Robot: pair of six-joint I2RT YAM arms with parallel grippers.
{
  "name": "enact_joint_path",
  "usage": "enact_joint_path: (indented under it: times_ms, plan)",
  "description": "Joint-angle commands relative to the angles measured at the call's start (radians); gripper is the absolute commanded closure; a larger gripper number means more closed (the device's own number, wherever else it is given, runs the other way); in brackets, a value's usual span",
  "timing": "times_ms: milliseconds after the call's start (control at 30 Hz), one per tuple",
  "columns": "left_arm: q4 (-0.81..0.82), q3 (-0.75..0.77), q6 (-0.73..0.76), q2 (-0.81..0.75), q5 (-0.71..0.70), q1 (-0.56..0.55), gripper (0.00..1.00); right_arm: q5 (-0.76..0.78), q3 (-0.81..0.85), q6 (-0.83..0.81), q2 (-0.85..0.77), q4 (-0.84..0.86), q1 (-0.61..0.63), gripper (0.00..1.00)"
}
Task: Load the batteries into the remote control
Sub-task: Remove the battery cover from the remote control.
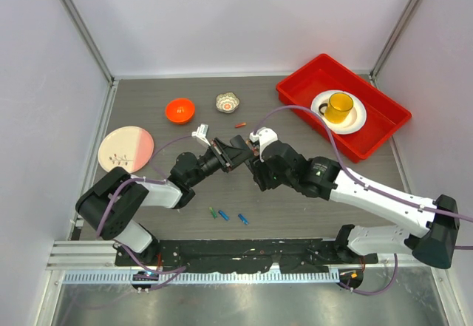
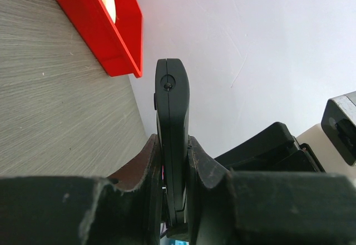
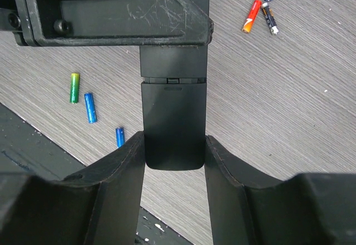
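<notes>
The black remote control (image 1: pixel 235 151) hangs above the table's middle, between both arms. My left gripper (image 1: pixel 222 154) is shut on its broad faces; the left wrist view shows the remote control (image 2: pixel 172 106) standing edge-on between the pads, left gripper (image 2: pixel 173 161). My right gripper (image 3: pixel 174 150) is shut across the remote control's (image 3: pixel 173 117) rounded end, both fingers touching its sides. Three batteries, one green (image 3: pixel 74 87) and two blue (image 3: pixel 89 107), lie on the table below, near the front edge (image 1: pixel 224 215). Several more batteries (image 3: pixel 251 16) in orange, red and blue lie further off.
A red tray (image 1: pixel 384 130) at the back right holds a white plate and a yellow cup (image 1: pixel 340 106). An orange bowl (image 1: pixel 179 109) and a small patterned bowl (image 1: pixel 228 102) stand at the back. A pink plate (image 1: pixel 126 148) lies at the left. One orange battery (image 1: pixel 240 125) lies behind the grippers.
</notes>
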Motion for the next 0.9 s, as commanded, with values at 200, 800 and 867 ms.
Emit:
enact_joint_path:
  times_ms: [200,800,867]
  plan:
    - [0.016,0.017,0.033,-0.017,-0.02,0.032,1.0,-0.033,-0.003,0.022,-0.106,0.015,0.004,0.62]
    - [-0.091,-0.086,0.043,-0.226,0.035,0.116,1.0,0.004,-0.193,0.095,-0.106,0.08,-0.255,0.63]
    - [-0.21,-0.074,0.063,-0.307,0.087,0.125,1.0,-0.002,-0.236,0.118,-0.084,0.121,-0.293,0.63]
